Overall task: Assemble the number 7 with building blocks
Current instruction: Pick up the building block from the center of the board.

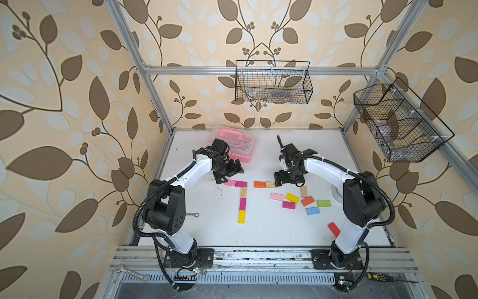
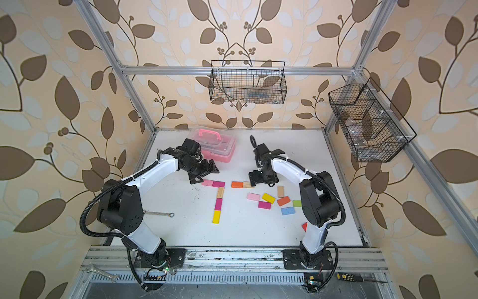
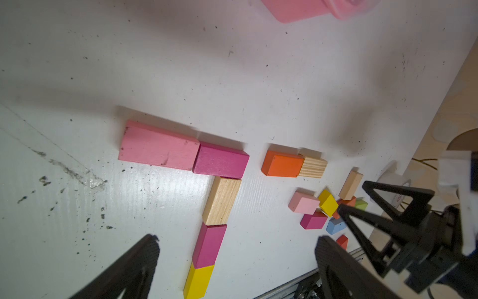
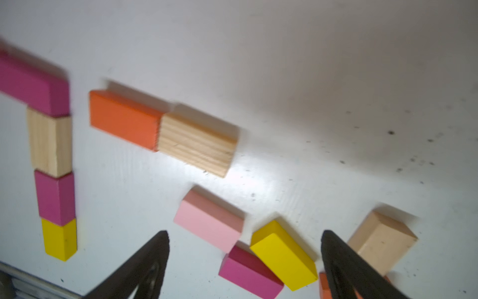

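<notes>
The number 7, a pink-magenta bar over a wood-magenta-yellow stem, lies with its pink end just beside the left gripper, jaws wide and empty; loose building blocks lie near the right gripper, likewise spread and empty, at the orange-and-wood pair.

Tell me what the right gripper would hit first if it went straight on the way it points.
Probably the plain wood block end to end with the orange block: the open right gripper aims at its free end. Depth is unclear, so it could land on bare table just past it.
</notes>
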Available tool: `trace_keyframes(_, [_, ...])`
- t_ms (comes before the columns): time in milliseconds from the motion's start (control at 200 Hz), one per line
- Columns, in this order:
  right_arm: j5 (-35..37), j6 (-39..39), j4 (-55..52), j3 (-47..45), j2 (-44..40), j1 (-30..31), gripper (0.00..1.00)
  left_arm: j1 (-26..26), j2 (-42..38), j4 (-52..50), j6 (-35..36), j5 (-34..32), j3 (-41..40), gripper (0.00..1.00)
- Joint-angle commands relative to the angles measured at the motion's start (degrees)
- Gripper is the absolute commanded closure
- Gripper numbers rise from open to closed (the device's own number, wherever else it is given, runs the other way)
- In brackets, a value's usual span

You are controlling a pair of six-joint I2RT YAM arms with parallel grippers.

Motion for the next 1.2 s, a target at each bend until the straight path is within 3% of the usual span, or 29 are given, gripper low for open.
trace_keyframes(0, [1.0,-7.1,-0.6,0.2,0.2,2.5,0.12,-0.1,-0.5,0.1,-0.5,1.0,1.8,0.03])
trace_keyframes(625, [2.5,-8.9,0.3,-2.7,4.0,7.9,0.17,-0.1,-3.4,-0.6,-0.4,0.4,-0.6,0.03])
trace_keyframes(1035, [5.9,-8.1,1.6,-5.0,5.0,8.5,0.22,-0.1,-4.2,-0.6,-0.5,0.3,-1.4,0.03])
trace_keyframes(1195, [6.2,-8.1,1.7,-4.9,5.6,9.6,0.29,-0.1,-4.6,-0.2,-1.0,0.2,-2.1,0.03])
